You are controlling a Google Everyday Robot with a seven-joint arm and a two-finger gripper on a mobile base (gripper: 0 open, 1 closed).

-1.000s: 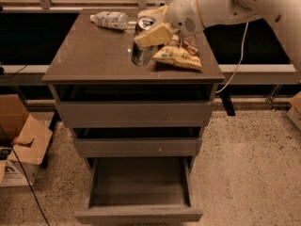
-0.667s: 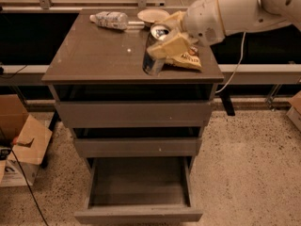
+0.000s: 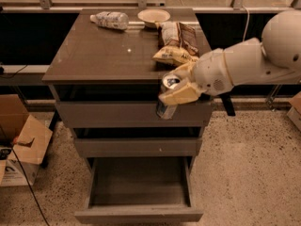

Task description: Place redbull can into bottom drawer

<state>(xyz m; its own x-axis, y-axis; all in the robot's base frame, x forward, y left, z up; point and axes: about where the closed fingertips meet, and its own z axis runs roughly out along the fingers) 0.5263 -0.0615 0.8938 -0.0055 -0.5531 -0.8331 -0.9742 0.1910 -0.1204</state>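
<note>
The redbull can (image 3: 167,98) is a slim silver and blue can with a shiny top, held upright in my gripper (image 3: 176,89). The gripper is shut on the can and holds it in the air in front of the cabinet's top drawer, just past the front right edge of the cabinet top. The bottom drawer (image 3: 139,214) is pulled open below, a wide shallow box with nothing visible inside. The can hangs well above it, over its right half.
On the cabinet top (image 3: 99,55) lie a clear plastic bottle (image 3: 110,20), a paper bowl (image 3: 154,16) and a chip bag (image 3: 175,42). Cardboard boxes (image 3: 21,145) stand on the floor at left. The two upper drawers (image 3: 134,114) are closed.
My gripper has carried the can off the cabinet top, forward and down past the front edge, to hang in front of the top drawer.
</note>
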